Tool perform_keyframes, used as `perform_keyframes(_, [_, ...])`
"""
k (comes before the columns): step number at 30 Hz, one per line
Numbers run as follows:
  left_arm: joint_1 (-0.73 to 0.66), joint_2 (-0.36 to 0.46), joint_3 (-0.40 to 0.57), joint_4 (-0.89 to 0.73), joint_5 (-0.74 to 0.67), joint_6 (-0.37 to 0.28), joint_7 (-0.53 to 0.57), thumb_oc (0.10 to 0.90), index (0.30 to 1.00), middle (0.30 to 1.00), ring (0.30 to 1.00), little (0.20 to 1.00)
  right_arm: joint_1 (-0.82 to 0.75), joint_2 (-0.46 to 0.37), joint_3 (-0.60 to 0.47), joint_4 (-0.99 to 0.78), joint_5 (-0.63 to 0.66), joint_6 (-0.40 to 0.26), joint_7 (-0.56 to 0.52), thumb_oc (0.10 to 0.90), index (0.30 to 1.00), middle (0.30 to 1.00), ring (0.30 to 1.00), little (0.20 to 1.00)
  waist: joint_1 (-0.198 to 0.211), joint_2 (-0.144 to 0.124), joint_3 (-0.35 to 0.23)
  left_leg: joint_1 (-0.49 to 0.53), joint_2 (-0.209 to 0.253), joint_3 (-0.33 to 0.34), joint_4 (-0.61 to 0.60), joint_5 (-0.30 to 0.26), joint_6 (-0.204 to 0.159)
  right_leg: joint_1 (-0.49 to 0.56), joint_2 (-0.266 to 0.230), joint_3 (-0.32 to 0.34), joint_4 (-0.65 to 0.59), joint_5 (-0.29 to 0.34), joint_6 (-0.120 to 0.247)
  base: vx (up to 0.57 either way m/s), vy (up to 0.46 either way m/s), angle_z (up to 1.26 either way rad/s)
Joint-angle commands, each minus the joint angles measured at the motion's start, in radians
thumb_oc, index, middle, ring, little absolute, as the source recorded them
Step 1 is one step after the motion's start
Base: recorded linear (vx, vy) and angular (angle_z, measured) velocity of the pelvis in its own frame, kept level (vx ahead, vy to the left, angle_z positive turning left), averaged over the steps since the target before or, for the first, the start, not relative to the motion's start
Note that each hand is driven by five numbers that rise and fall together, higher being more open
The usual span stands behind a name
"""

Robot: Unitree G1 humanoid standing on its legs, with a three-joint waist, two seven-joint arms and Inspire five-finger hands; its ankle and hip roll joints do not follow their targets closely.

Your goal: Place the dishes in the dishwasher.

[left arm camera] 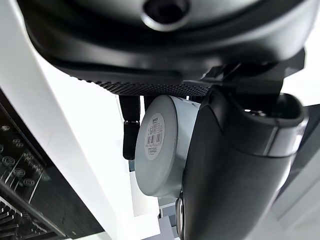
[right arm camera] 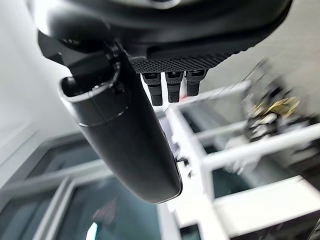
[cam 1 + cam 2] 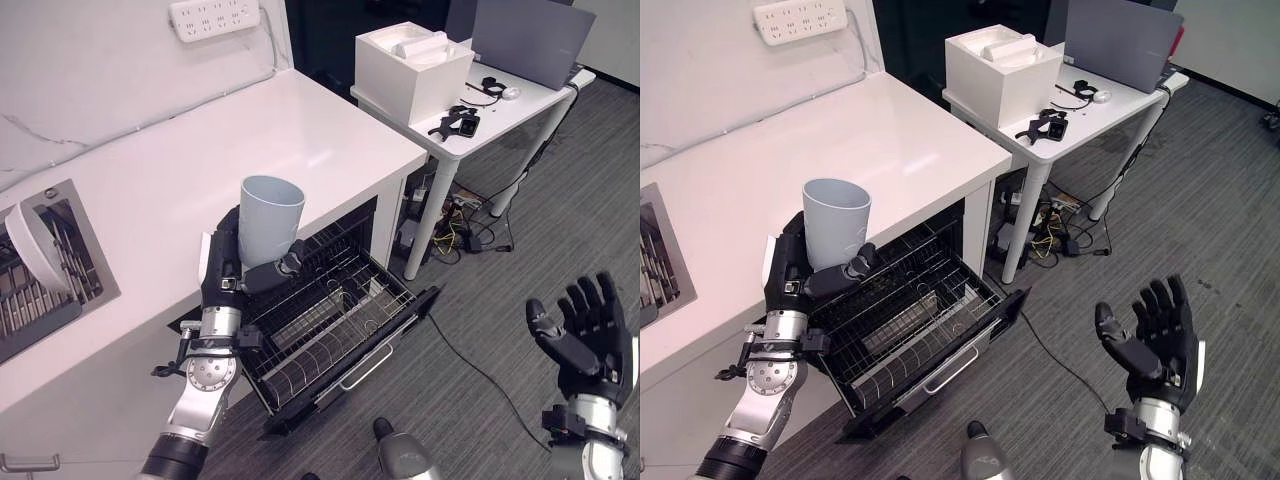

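You have one pale blue cup (image 3: pixel 270 220), one white bowl (image 3: pixel 30 245), one open dishwasher rack (image 3: pixel 330 320), one white box (image 3: pixel 413 55), one laptop (image 3: pixel 530 38) and two robot hands (image 3: pixel 228 262) (image 3: pixel 585 335).

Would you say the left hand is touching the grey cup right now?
Touching: in the left eye view the left hand has its fingers and thumb wrapped round the upright grey cup.

white box (image 3: pixel 413 55), laptop (image 3: pixel 528 38), power strip (image 3: pixel 214 16), desk (image 3: pixel 505 110)

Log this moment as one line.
left hand: holding cup upright | dishwasher rack: pulled out | right hand: open, moving
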Motion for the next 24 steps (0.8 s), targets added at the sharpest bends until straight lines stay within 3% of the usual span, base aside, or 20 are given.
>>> perform_keyframes(1, [-0.114, 0.030, 0.007, -0.082, 0.119, -0.084, 0.071, 0.400, 0.300, 0.300, 0.300, 0.300, -0.055, -0.088, -0.004, -0.132, 0.062, -0.095, 0.134, 0.800, 0.900, 0.900, 0.900, 0.900, 0.011, 0.014, -0.055, -0.015, 0.003, -0.099, 0.101, -0.145, 0.023, -0.020, -0.059, -0.077, 0.110, -0.098, 0.083, -0.02, 0.033, -0.02])
perform_keyframes(4, [-0.126, 0.040, -0.018, -0.080, 0.159, -0.089, 0.104, 0.400, 0.300, 0.300, 0.300, 0.300, -0.082, -0.102, 0.039, -0.177, 0.068, -0.081, 0.166, 0.800, 0.900, 0.900, 0.900, 0.900, 0.016, 0.020, -0.058, -0.013, 0.001, -0.103, 0.101, -0.145, 0.021, -0.015, -0.060, -0.079, 0.110, -0.100, 0.081, 0.00, 0.027, 0.00])
perform_keyframes(10, [-0.128, 0.026, -0.062, -0.100, 0.319, -0.103, 0.223, 0.400, 0.300, 0.300, 0.300, 0.300, -0.174, -0.118, 0.187, -0.245, 0.112, 0.065, 0.247, 0.800, 0.900, 0.900, 0.900, 0.900, 0.062, 0.024, -0.072, -0.024, -0.007, -0.138, 0.101, -0.135, 0.014, -0.002, -0.061, -0.097, 0.110, -0.106, 0.068, 0.01, -0.004, 0.03])
perform_keyframes(13, [-0.125, 0.030, -0.094, -0.120, 0.388, -0.096, 0.220, 0.400, 0.300, 0.300, 0.300, 0.300, -0.231, -0.139, 0.272, -0.273, 0.094, 0.117, 0.248, 0.800, 0.900, 0.900, 0.900, 0.900, 0.102, 0.018, -0.078, -0.032, -0.012, -0.169, 0.101, -0.132, 0.009, 0.015, -0.068, -0.129, 0.110, -0.119, 0.059, 0.02, -0.020, 0.11])
perform_keyframes(24, [-0.107, 0.022, -0.155, -0.125, 0.552, -0.128, 0.444, 0.400, 0.300, 0.300, 0.300, 0.300, -0.353, -0.149, 0.460, -0.243, 0.232, 0.212, 0.236, 0.800, 0.900, 0.900, 0.900, 0.900, 0.213, 0.002, -0.087, -0.058, -0.019, -0.258, 0.101, -0.118, -0.008, 0.054, -0.085, -0.224, 0.110, -0.147, 0.039, 0.01, -0.026, 0.36])
